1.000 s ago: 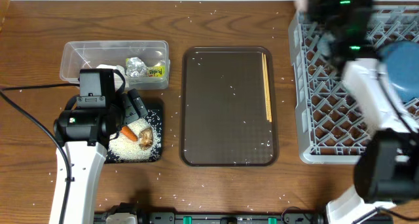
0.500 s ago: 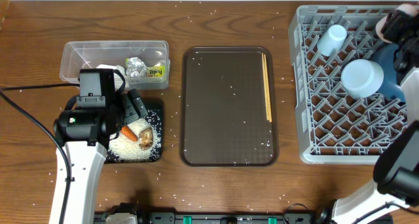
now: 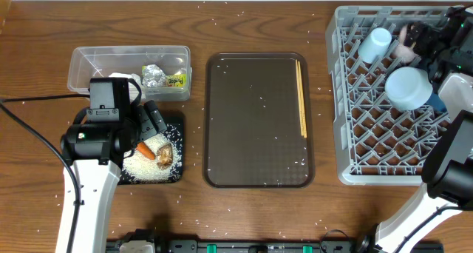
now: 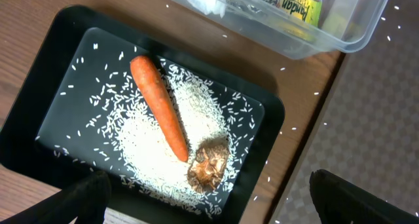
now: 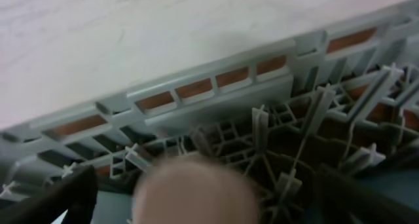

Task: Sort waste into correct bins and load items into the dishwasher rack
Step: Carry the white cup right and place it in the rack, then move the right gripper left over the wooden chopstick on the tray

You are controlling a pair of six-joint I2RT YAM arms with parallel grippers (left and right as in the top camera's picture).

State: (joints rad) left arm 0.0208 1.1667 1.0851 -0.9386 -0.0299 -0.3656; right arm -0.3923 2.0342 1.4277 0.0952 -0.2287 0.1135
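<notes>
Dishwasher rack [image 3: 377,142] holds a cup [image 3: 373,44] and a bowl [image 3: 407,88]; right gripper [image 5: 209,201] jaws apart above its grid; left gripper [image 4: 222,198] jaws apart over the black tray [image 4: 29,67]

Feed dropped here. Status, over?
Left end effector open over black tray; right end effector open over rack. Chopsticks on brown tray, unloaded. Nothing blocking them.
</notes>
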